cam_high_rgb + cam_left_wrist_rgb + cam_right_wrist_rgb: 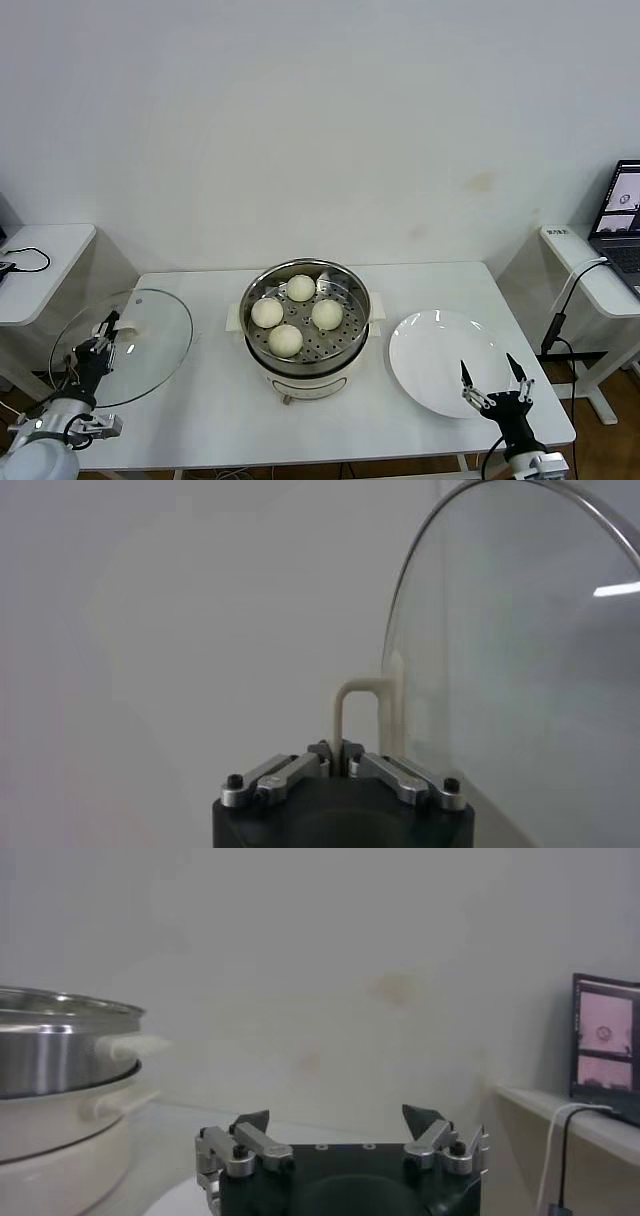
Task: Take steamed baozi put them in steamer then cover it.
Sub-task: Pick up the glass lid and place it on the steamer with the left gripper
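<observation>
Four cream-white baozi (285,340) lie on the perforated tray inside the steel steamer (352,318) at the table's middle. My left gripper (104,334) is shut on the cream handle (345,705) of the clear glass cover (150,350) and holds it tilted above the table's left edge. In the left wrist view the cover's glass (520,660) stands beside the handle. My right gripper (494,382) is open and empty above the front edge of the white plate (435,360). The right wrist view shows the right gripper (338,1118) with the steamer's side (50,1058) off to one side.
The empty white plate lies right of the steamer. A side table with a black cable (25,260) stands at the left. Another side table with a laptop (620,225) and cables stands at the right.
</observation>
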Controlling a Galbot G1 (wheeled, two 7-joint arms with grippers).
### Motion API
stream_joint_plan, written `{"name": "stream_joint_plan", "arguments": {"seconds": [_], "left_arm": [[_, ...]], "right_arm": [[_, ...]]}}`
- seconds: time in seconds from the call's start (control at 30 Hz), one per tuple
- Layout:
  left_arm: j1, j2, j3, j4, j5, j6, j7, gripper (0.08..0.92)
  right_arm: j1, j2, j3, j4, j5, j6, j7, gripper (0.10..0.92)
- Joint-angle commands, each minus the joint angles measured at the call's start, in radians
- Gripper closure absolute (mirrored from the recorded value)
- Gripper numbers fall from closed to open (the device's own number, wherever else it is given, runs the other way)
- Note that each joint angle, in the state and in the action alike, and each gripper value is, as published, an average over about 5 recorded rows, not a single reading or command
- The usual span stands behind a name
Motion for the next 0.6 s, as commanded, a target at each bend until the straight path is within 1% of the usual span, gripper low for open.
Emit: {"name": "stream_joint_plan", "arguments": {"seconds": [0.03,0.17,0.3,0.43,0.6], "left_arm": [[0.037,0.052,0.109,-0.339,-0.083,0.151,0.132,0.865],[-0.038,0.088,0.252,-0.37,-0.042,0.233,0.16,0.865],[-0.165,0.106,0.402,-0.362,0.003,0.314,0.189,0.865],[-0.268,0.084,0.534,-0.327,0.062,0.372,0.229,0.865],[-0.341,0.01,0.641,-0.285,0.168,0.441,0.289,0.865]], "right_arm": [[0.017,0.003,-0.02,-0.027,-0.039,0.011,-0.005,0.203],[0.026,0.024,-0.039,-0.04,-0.081,0.015,-0.003,0.203],[0.019,0.049,-0.051,-0.032,-0.147,0.014,-0.001,0.202],[-0.002,0.082,-0.052,0.0,-0.192,0.0,0.004,0.203],[-0.011,0.093,-0.057,0.01,-0.234,-0.003,0.009,0.203]]}}
